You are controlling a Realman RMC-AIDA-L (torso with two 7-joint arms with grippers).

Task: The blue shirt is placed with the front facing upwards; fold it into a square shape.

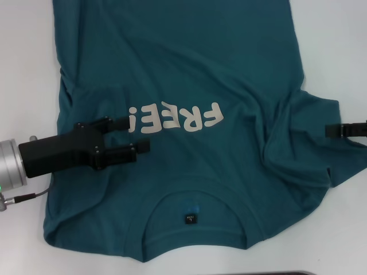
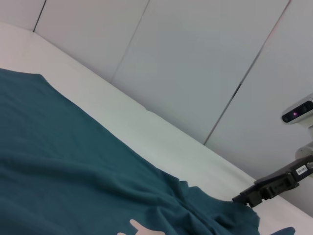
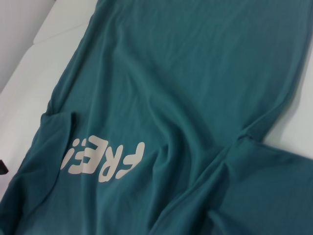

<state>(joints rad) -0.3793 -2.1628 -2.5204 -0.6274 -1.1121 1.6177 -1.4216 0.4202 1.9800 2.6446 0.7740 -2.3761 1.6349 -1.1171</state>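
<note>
Shirt (image 1: 229, 69) lies front up on the white bench (image 1: 26, 63), left sleeve tucked in, right still out. My left end effector (image 1: 133, 135) hovers open and empty by the lettering; the right end effector (image 1: 328, 130), grip unclear, should fold that sleeve inward.

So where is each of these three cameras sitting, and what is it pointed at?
Head view: from the robot's head, looking down on the blue shirt; the left end effector, open, hovers over it, and the right end effector shows at its sleeve.
Left wrist view: on the left arm, looking low across the shirt and white table to a wall; the right end effector appears far off.
Right wrist view: on the right arm, facing the shirt; no arm shows.
Head and right wrist views share the "FREE!" letters.
</note>
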